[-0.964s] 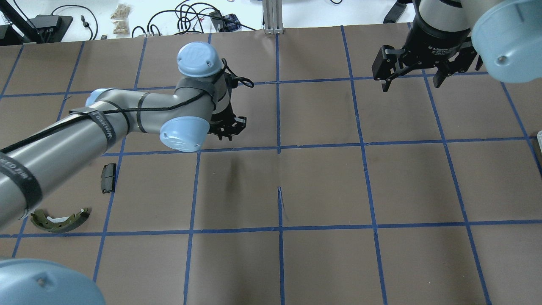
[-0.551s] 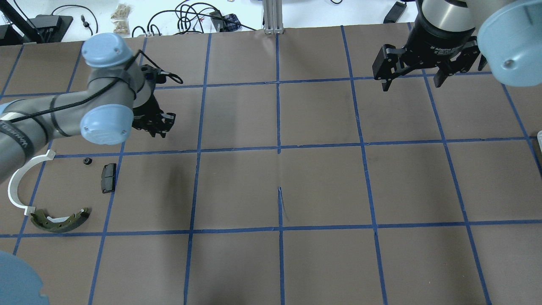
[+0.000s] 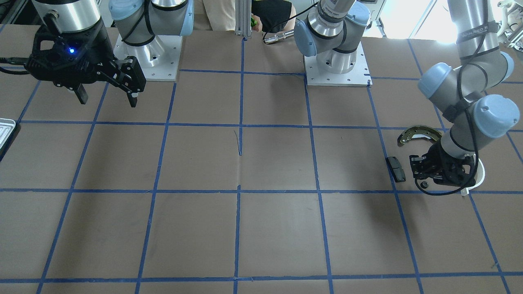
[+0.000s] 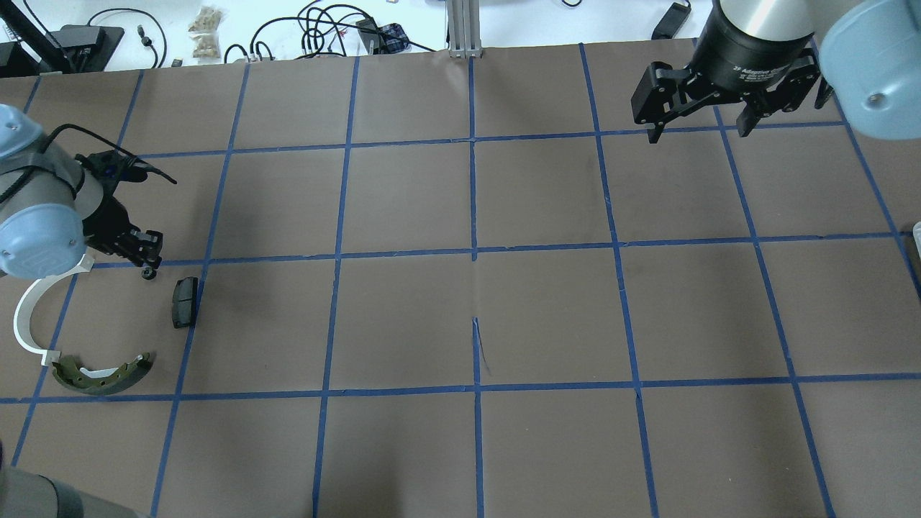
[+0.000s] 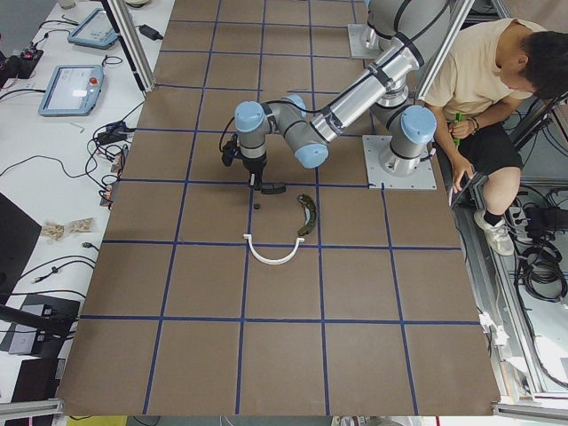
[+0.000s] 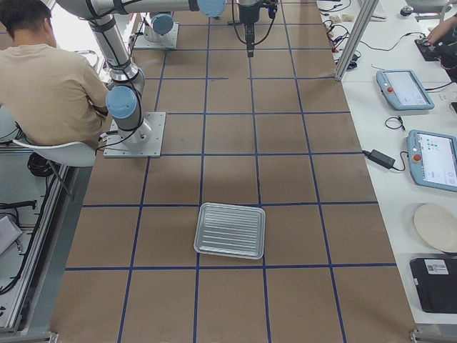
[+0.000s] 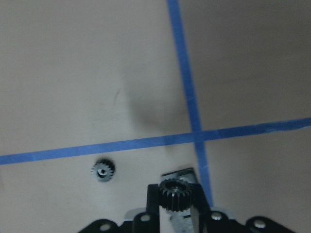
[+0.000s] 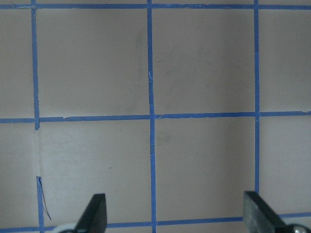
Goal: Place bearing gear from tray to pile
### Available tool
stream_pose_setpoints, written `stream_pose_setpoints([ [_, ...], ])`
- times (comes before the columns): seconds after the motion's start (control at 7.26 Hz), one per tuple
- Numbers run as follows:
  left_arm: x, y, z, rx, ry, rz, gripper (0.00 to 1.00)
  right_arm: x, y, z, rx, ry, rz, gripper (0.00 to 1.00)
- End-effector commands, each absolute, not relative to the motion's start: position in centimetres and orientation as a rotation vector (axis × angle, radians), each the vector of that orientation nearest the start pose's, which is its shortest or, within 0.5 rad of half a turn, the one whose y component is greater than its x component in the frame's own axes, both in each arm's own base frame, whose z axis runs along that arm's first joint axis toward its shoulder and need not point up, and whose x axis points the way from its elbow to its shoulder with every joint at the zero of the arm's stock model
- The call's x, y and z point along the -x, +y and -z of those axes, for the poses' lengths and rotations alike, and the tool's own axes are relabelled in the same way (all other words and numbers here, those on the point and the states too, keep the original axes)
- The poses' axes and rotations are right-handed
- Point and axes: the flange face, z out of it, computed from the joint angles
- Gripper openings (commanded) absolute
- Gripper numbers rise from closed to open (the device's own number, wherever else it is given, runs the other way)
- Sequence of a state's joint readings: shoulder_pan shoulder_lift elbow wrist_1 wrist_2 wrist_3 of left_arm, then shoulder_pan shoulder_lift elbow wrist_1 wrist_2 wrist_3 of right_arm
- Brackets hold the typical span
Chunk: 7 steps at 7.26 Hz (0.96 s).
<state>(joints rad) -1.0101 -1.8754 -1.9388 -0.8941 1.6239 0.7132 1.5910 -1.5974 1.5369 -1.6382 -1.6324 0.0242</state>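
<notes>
My left gripper (image 4: pixel 144 248) is shut on a small black bearing gear (image 7: pixel 174 193) and holds it just above the table at the pile. A second small black gear (image 4: pixel 149 273) lies on the table right beside it and also shows in the left wrist view (image 7: pixel 102 170). The pile holds a black pad (image 4: pixel 183 302), a white plastic arc (image 4: pixel 25 316) and an olive brake shoe (image 4: pixel 104 374). The ribbed metal tray (image 6: pixel 230 230) lies far off at the table's other end. My right gripper (image 4: pixel 698 129) is open and empty, high over the far right.
A seated person (image 5: pixel 497 89) is behind the robot bases. Cables and tablets lie on the white bench (image 6: pixel 421 143) beyond the table's far edge. Blue tape lines grid the brown table (image 4: pixel 475 288).
My left arm has swung left from near the table's middle to the pile, carrying the gear. The white arc and loose gear have come into sight. The right gripper barely moved.
</notes>
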Motion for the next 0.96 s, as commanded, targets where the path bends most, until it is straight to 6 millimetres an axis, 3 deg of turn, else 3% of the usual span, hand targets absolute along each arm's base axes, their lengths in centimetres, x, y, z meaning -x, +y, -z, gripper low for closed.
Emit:
stream_pose_setpoints([
  [0.0,-20.2,-49.3,-19.8,-0.263,3.126,-0.074,0.0,-13.5,-48.5,-54.3,-0.021,3.197,0.133,1.0],
  [0.14,-20.0,-49.0,-18.9,-0.267,3.123,-0.064,0.0,-13.8,-47.6,-53.4,-0.003,3.203,0.001,1.0],
  [0.28,-19.9,-48.9,-18.7,-0.269,3.123,-0.061,0.46,-13.8,-48.0,-55.1,-0.021,3.194,0.058,1.0],
  [0.41,-20.0,-49.2,-19.6,-0.268,3.109,-0.035,0.75,-13.6,-48.8,-56.4,-0.017,3.197,0.088,1.0],
  [0.55,-19.5,-49.4,-20.7,-0.283,3.098,-0.019,0.8,-13.0,-48.9,-56.6,-0.029,3.209,0.071,1.0],
  [0.69,-19.3,-49.9,-22.0,-0.286,3.079,0.012,0.8,-13.3,-47.5,-59.1,-0.021,3.202,0.124,1.0],
  [0.83,-18.5,-50.6,-24.6,-0.309,3.063,0.039,0.8,-13.8,-46.4,-57.8,-0.021,3.199,-0.037,1.0],
])
